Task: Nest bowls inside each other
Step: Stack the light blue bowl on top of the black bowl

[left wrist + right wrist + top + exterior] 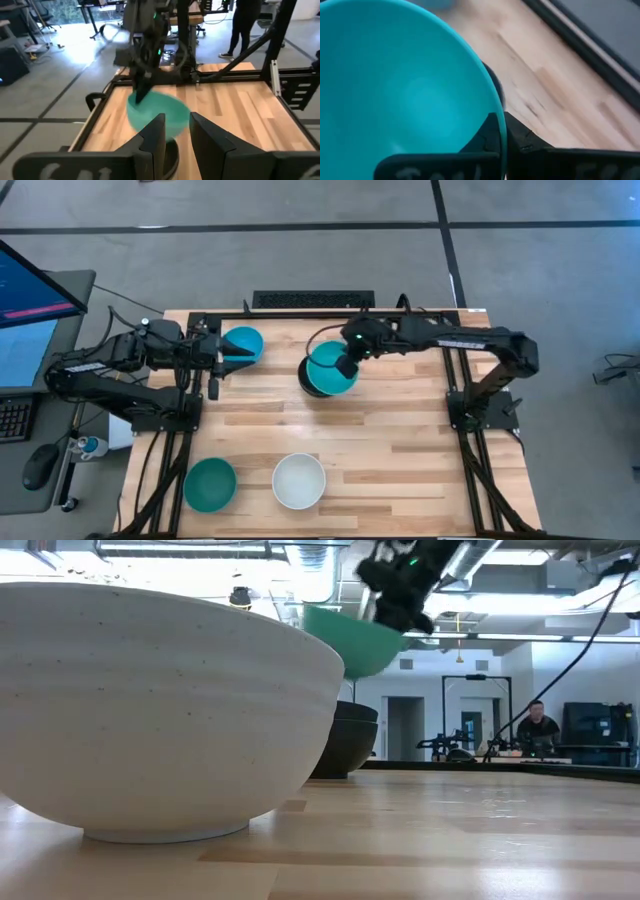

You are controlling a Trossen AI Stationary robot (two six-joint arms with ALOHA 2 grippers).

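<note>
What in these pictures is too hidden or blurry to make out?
- Black bowls: low view shows two rims nested; the white bowl hides their left side, and from above the held cyan bowl covers them.
- Left gripper: whether it touches the other cyan bowl is unclear from above.
- Person in the low view: too small.

Nothing readable here as far as I can see: there are pale raised marks on the dark base of the left hand (173, 134) and of the right hand (503, 131), but they're too smeared to make out any letters, and the bowls carry no print.
</note>
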